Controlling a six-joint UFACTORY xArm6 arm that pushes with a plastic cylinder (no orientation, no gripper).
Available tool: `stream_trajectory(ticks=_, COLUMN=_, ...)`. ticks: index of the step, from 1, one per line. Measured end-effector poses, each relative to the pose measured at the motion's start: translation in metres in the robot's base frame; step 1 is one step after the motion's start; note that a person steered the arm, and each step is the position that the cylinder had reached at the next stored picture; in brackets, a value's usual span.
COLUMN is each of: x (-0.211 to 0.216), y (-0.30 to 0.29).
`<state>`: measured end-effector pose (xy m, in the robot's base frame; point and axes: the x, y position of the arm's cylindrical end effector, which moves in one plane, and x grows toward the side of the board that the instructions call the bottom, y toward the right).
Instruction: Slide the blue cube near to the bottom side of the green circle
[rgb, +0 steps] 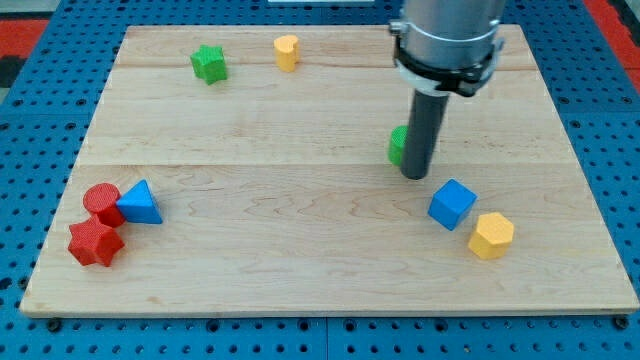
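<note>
Blue cube (452, 203) sits toward the tabletop's (300, 280) right, close to a yellow hexagon block (491, 235) at its lower right, with open wood to its left. My tip (416, 176), a bare rod with no pincer, stands just above-left of the cube, hiding most of the green circle (397, 145).

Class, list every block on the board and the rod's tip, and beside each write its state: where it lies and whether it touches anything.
blue cube: lower right, apart from my tip
green circle: partly hidden behind the rod
my tip: up-left of blue cube
yellow hexagon: beside blue cube
green star: top, alone
yellow cylinder: top, alone
blue triangle: against red cylinder
red star: below red cylinder
</note>
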<state>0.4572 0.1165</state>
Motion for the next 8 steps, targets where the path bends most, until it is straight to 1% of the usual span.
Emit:
stream_trajectory(ticks=1, x=0.000, y=0.041)
stream_trajectory(ticks=2, x=0.007, y=0.066)
stream_trajectory(ticks=3, x=0.039, y=0.069)
stream_trajectory(ticks=4, x=0.060, y=0.069)
stream_trajectory(ticks=6, x=0.063, y=0.050)
stream_trajectory(ticks=8, x=0.048, y=0.029)
